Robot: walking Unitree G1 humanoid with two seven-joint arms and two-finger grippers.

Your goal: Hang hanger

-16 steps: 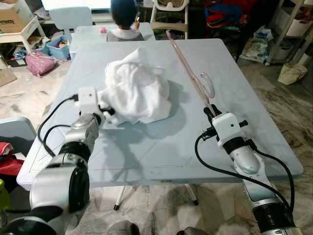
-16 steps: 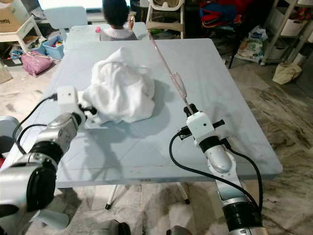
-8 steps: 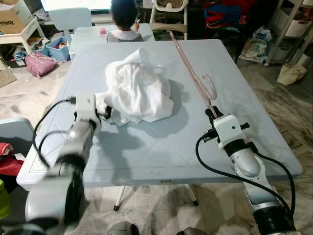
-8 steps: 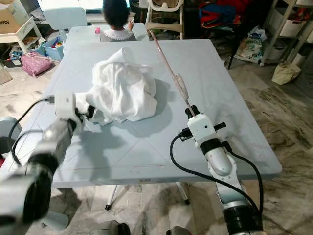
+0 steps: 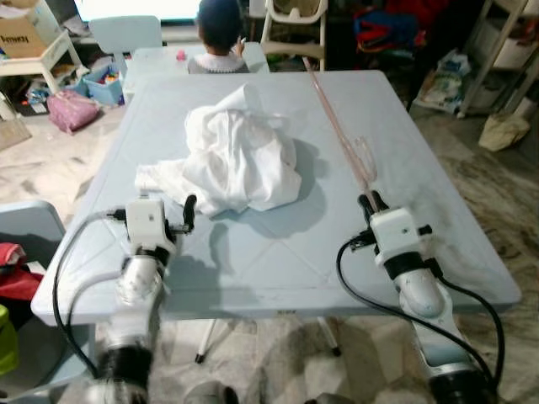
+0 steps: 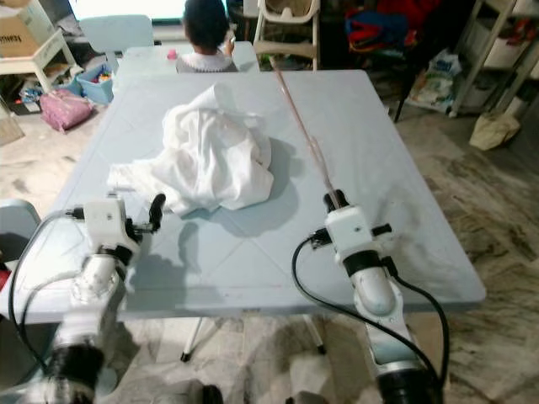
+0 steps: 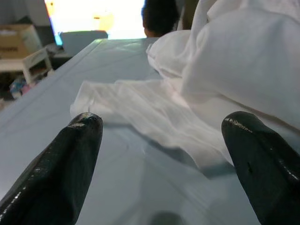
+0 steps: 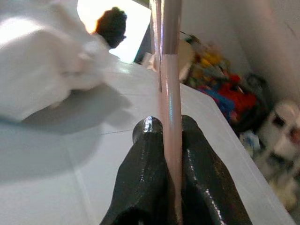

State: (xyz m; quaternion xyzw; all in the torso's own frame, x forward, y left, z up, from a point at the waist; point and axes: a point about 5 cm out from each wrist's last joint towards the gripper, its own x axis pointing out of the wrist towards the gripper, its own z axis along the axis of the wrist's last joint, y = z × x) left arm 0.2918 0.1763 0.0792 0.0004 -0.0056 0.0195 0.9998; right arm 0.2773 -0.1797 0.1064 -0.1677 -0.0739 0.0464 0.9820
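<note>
Table (image 5: 278,252); right gripper (image 8: 165,136) clamping hanger (image 8: 169,84) upright

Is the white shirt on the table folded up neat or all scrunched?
Scrunched. The white shirt sits in a lumpy, wrinkled heap on the table, with one flat part trailing out toward the open left gripper.

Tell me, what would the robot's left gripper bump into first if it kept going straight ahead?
Most likely the white cloth. The left gripper points along the table with jaws open, and the cloth's flat edge lies right ahead, though how far is hard to judge.
</note>
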